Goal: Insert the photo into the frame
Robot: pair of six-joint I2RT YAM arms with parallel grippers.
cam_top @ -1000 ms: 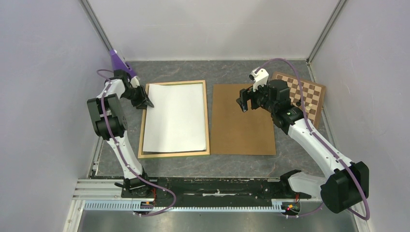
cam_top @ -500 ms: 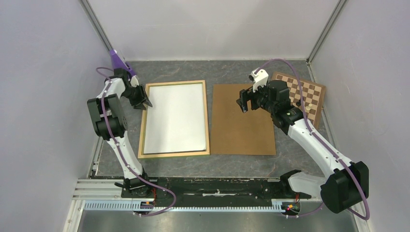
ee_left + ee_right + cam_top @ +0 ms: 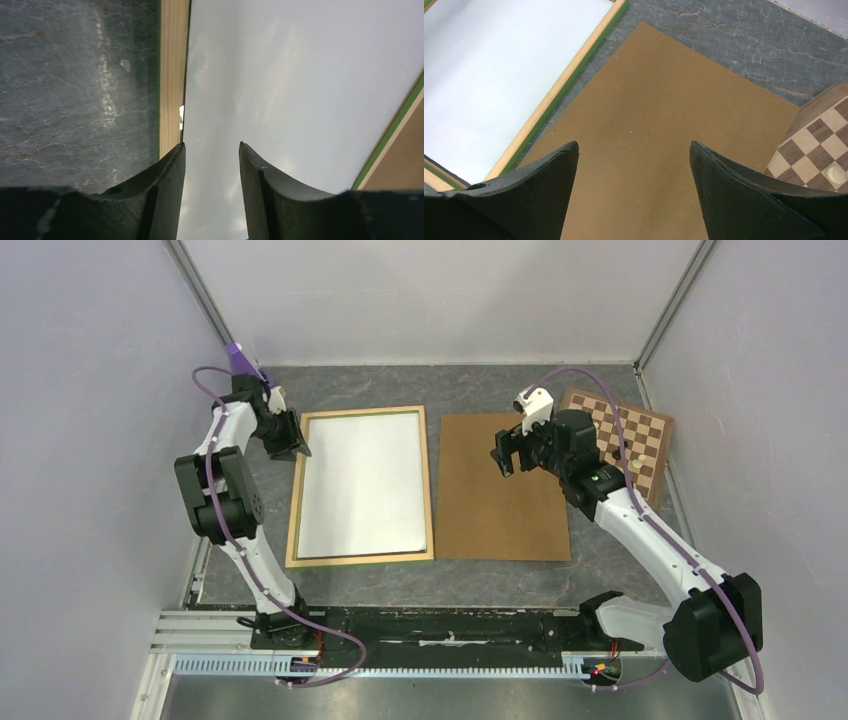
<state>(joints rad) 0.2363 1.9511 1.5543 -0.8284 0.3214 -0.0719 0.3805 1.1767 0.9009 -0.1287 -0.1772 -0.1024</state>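
Observation:
The frame (image 3: 360, 558) lies flat left of centre, pale wood side up. Inside its rails lies the photo (image 3: 362, 485), white back up. My left gripper (image 3: 297, 445) hovers at the frame's far left corner, open, with nothing between its fingers. In the left wrist view the left gripper (image 3: 211, 145) is over the photo (image 3: 300, 75), just inside the wooden rail (image 3: 172, 75). My right gripper (image 3: 503, 452) hangs open and empty above the brown hardboard panel (image 3: 500, 510); the right wrist view shows the right gripper (image 3: 634, 145) over the panel (image 3: 664, 100).
A brown-and-cream chessboard (image 3: 630, 435) lies at the far right, partly under the right arm, with a small white piece (image 3: 835, 173) on it. A purple object (image 3: 240, 362) sits at the far left corner. Walls enclose three sides.
The photo, askew over the frame's left rail a second ago, now lies square inside the rails. My left gripper has opened and drawn back towards the far left. The right arm barely moved.

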